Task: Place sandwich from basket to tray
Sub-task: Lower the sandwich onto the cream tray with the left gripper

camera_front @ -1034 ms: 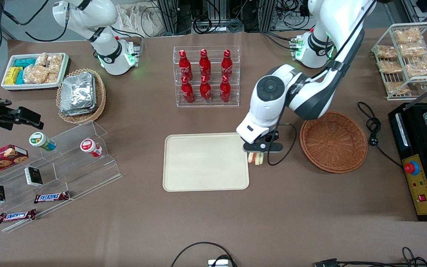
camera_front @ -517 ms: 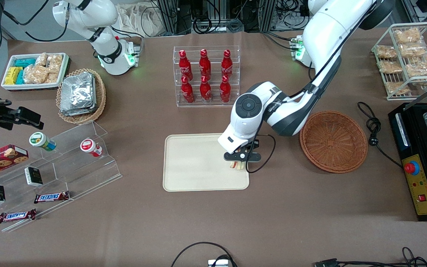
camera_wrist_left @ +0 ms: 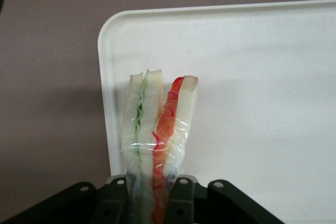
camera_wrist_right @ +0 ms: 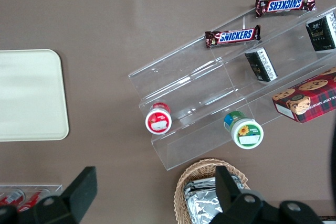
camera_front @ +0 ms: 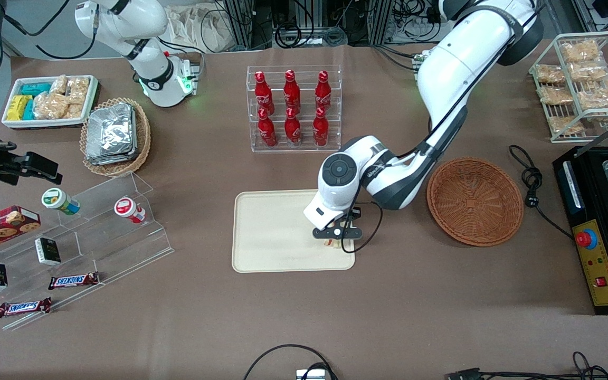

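A: Front view first. What's different from a second ago?

B: The end effector [camera_front: 335,237] was beside the tray's [camera_front: 272,232] edge on the basket side, over the bare surface [camera_front: 415,295]. Half a second ago it had crossed the rim, and now it hangs over the tray's corner nearest the basket [camera_front: 475,201], a little nearer the front camera. The sandwich [camera_front: 333,243] travelled with it. The basket sits empty.

A: So the carry is essentially over?

B: I'd judge so; what's left is lowering and letting go.

A: Left wrist view?

B: The two fingers [camera_wrist_left: 181,200] are clamped on the sandwich's [camera_wrist_left: 157,140] base. It is held roughly level: pale bread, a green layer, a red-orange layer, clear wrap. Below it is the tray [camera_wrist_left: 262,77], close to a rounded corner, with brown surface [camera_wrist_left: 52,77] past the rim. Whether it touches the tray yet, I can't tell. No print is readable on the wrap.

A: Right wrist view?

B: Only part of the tray [camera_wrist_right: 29,95], bare. Two bars [camera_wrist_right: 232,36] on the clear stepped stand [camera_wrist_right: 199,108] read SNICKERS. The red bottles [camera_front: 292,108] in the front view carry a white script logo too small to read.
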### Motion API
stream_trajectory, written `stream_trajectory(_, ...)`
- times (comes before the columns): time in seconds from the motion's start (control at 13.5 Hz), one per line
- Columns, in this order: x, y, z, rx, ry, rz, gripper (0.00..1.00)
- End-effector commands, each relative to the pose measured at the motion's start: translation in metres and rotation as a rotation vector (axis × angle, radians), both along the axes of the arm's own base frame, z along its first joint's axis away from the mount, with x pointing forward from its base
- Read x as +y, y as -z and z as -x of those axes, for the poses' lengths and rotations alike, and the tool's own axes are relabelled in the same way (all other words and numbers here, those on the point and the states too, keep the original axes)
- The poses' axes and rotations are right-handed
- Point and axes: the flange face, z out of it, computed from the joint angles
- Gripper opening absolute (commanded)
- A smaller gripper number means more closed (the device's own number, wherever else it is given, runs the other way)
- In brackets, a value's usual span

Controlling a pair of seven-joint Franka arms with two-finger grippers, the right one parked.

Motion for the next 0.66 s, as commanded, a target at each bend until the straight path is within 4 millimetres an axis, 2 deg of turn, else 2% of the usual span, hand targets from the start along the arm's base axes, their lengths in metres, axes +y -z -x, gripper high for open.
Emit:
stream_trajectory(0.0,-0.013,0.010,-0.010,-0.008,-0.030,-0.001,0.00)
stream_trajectory(0.3,-0.018,0.022,-0.005,-0.003,-0.023,0.005,0.01)
stream_trajectory(0.44,-0.023,0.027,-0.001,-0.005,-0.008,0.000,0.05)
stream_trajectory(0.59,-0.025,0.031,0.002,-0.004,0.001,-0.006,0.16)
